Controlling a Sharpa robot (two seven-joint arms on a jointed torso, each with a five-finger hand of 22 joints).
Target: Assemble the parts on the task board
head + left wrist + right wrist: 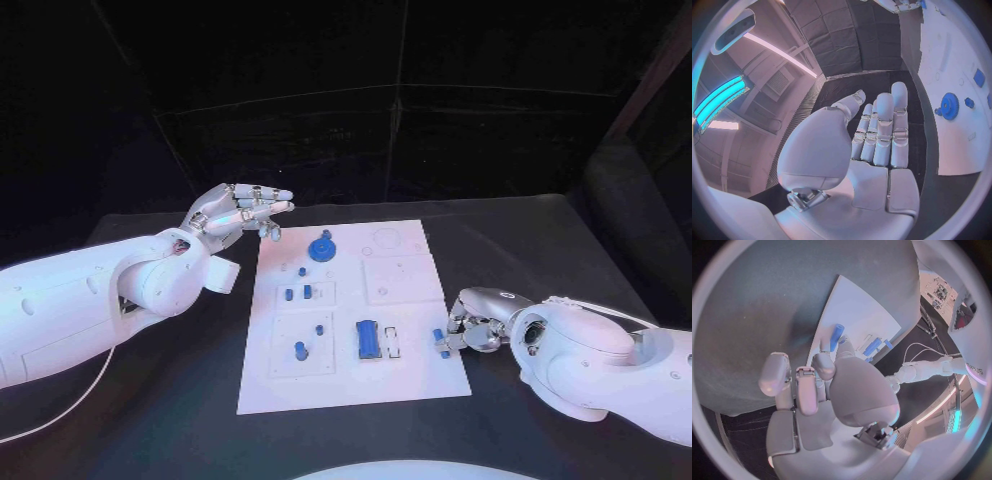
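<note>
The white task board (346, 390) lies in the middle of the table. On it are a blue gear (322, 247) at the far end, a blue block (369, 338) and several small blue pegs (300, 293). My right hand (473, 325) is at the board's right edge, where its thumb and a finger pinch a small blue peg (438, 340). In the right wrist view that peg (836, 335) sticks up from the fingertips (824, 364) over the board (861, 310). My left hand (238, 210) hovers off the board's far left corner, fingers held together and holding nothing. Its palm (879, 135) faces the camera, with the gear (949, 106) beyond.
Black table (159, 420) surrounds the board on all sides, with dark walls behind. The board has shallow square recesses (397, 280) on its right half. Two more blue parts (872, 346) lie past the right hand's thumb.
</note>
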